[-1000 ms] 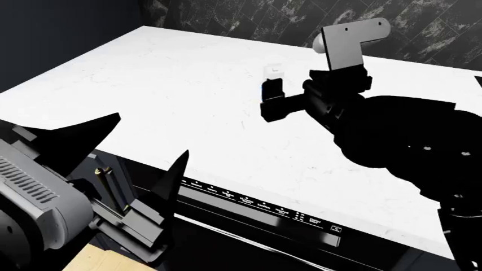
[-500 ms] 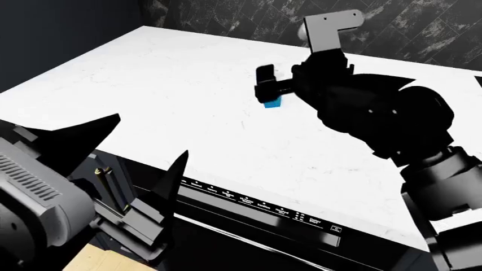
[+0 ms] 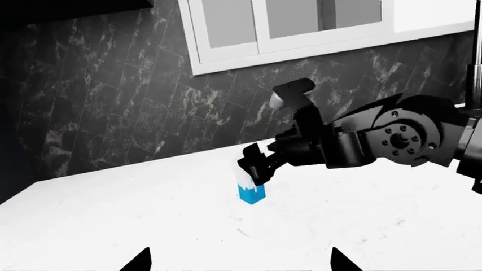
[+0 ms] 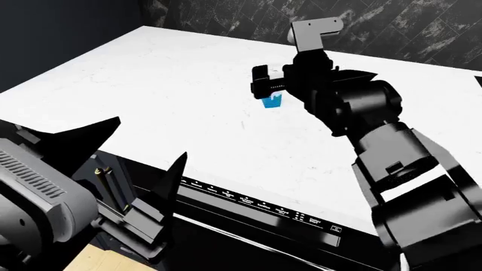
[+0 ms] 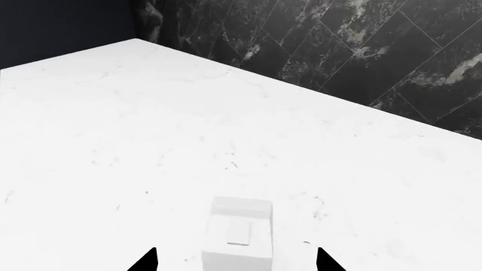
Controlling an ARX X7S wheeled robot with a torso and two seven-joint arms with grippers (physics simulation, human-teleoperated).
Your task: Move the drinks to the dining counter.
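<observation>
Milk carton (image 4: 272,101) on worktop (image 4: 173,96), right gripper (image 4: 269,86) just beside it.

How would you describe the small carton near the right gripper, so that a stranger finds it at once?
Look at the white marble worktop in front of the dark tiled wall. Near its middle stands one small carton, just in front of the right gripper. It is the only object on the worktop, white on top and bright blue below.

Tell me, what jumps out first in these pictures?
The big black right arm reaching over the white worktop, its end effector right at a small white-and-blue carton that stands upright out on the worktop. Behind it rises a dark marbled wall with a white-framed window.
</observation>
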